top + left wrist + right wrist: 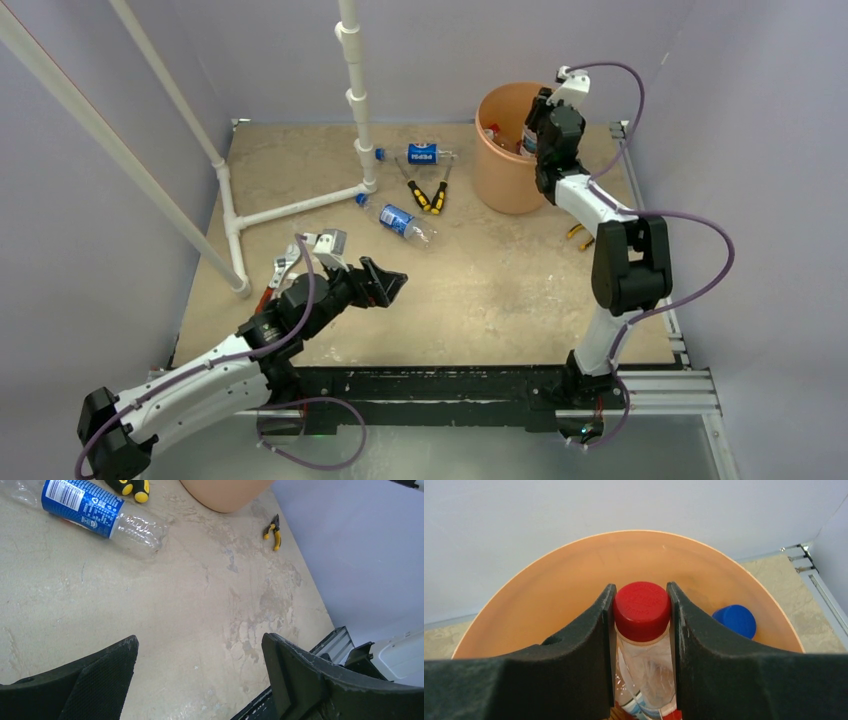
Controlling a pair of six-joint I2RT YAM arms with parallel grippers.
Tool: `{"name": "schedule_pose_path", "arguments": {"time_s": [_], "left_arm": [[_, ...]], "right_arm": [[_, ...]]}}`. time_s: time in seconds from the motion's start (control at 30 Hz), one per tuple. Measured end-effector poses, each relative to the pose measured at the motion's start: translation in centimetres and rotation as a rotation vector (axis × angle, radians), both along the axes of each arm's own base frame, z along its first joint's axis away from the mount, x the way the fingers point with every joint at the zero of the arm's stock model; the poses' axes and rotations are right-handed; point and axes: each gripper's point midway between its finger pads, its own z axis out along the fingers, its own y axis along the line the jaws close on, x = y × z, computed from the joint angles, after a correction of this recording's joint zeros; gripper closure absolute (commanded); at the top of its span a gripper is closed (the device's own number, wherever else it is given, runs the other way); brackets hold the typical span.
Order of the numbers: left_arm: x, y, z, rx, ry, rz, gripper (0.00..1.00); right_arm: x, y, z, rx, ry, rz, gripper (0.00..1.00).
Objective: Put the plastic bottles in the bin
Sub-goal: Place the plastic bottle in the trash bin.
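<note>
The orange bin (pixel 505 180) stands at the back right of the table. My right gripper (pixel 534 140) hangs over its right rim, shut on a clear plastic bottle (pixel 644 665) with a red cap; in the right wrist view the gripper (pixel 640 587) holds it just under the cap, above the bin's inside wall (pixel 549 590). A blue cap (pixel 735 620) shows inside the bin. Two blue-labelled bottles lie on the table, one (pixel 400 220) mid-table, also in the left wrist view (pixel 95 510), and one (pixel 425 155) further back. My left gripper (pixel 385 283) (pixel 200 640) is open and empty, low over bare table.
Two yellow-and-black screwdrivers (pixel 425 192) lie left of the bin. A pair of pliers lies by the right edge. A white pipe frame (pixel 355 100) stands at the back left. A red-handled metal tool (pixel 272 285) lies beside my left arm. Walls close three sides.
</note>
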Motion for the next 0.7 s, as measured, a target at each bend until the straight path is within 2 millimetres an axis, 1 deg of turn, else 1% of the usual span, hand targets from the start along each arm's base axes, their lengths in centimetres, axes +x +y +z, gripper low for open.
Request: {"name": "schedule_pose_path", "arguments": {"time_s": [0.2, 0.47, 0.63, 0.7], "left_arm": [[0.2, -0.2, -1.1, 0.029, 0.024, 0.0, 0.07], [0.2, -0.2, -1.0, 0.028, 0.023, 0.0, 0.07], [0.2, -0.3, -0.8, 0.021, 0.018, 0.0, 0.07], [0.2, -0.3, -0.7, 0.019, 0.016, 0.0, 0.07]], "right_arm": [[0.3, 0.4, -0.9, -0.012, 0.024, 0.025, 1.0], [-0.1, 1.4, -0.4, 0.02, 0.019, 0.13, 1.0], [1.1, 3.1, 0.4, 0.044, 0.054, 0.205, 1.0], [1.5, 3.5, -0.1, 0.045, 0.079, 0.218, 1.0]]}}
